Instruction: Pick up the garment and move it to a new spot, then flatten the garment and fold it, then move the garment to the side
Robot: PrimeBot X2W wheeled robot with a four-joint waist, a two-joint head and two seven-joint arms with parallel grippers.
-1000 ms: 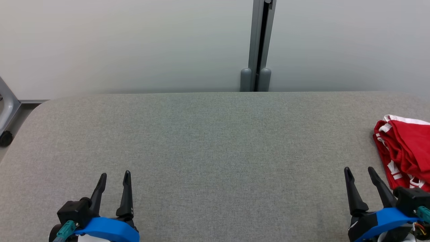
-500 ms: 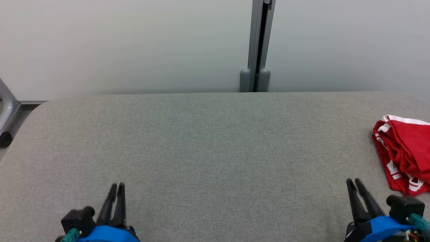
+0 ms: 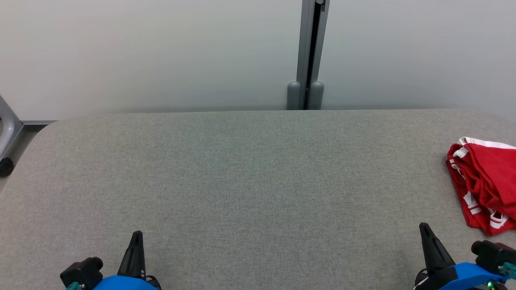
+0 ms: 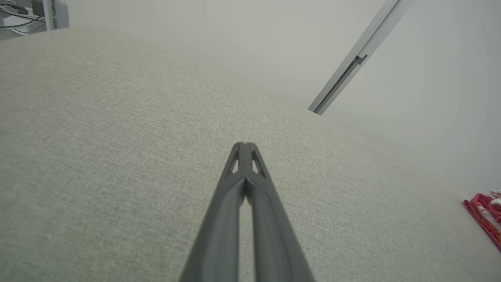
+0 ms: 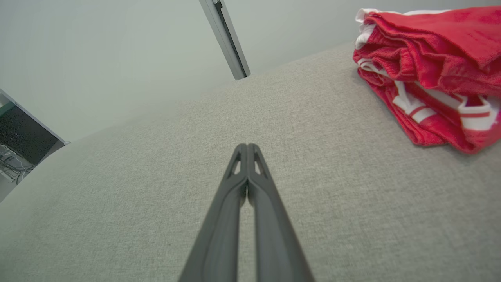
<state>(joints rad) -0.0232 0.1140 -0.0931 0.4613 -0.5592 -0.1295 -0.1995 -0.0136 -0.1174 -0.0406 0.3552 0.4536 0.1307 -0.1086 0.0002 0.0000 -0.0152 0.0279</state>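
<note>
Left gripper (image 3: 136, 237) sits low over the grey table (image 3: 250, 177), its 2 fingers pressed together on nothing; right gripper (image 3: 424, 229) likewise closed, empty. The red garment (image 3: 485, 181) lies folded near the table's right edge, so the final move aside looks done; nothing more to grasp

The garment (image 3: 485, 177) lies far over on my right, on the grey cloth-covered surface (image 3: 242, 181), and its right part runs past the edge of my head view. It is red fabric with white bands and white trim. It sits folded in a loose, thick stack of several layers, not spread out. The folds are rounded along its left side. A white edge peeks out at the far corner, and white stripes show on the lowest layer along its near edge.
</note>
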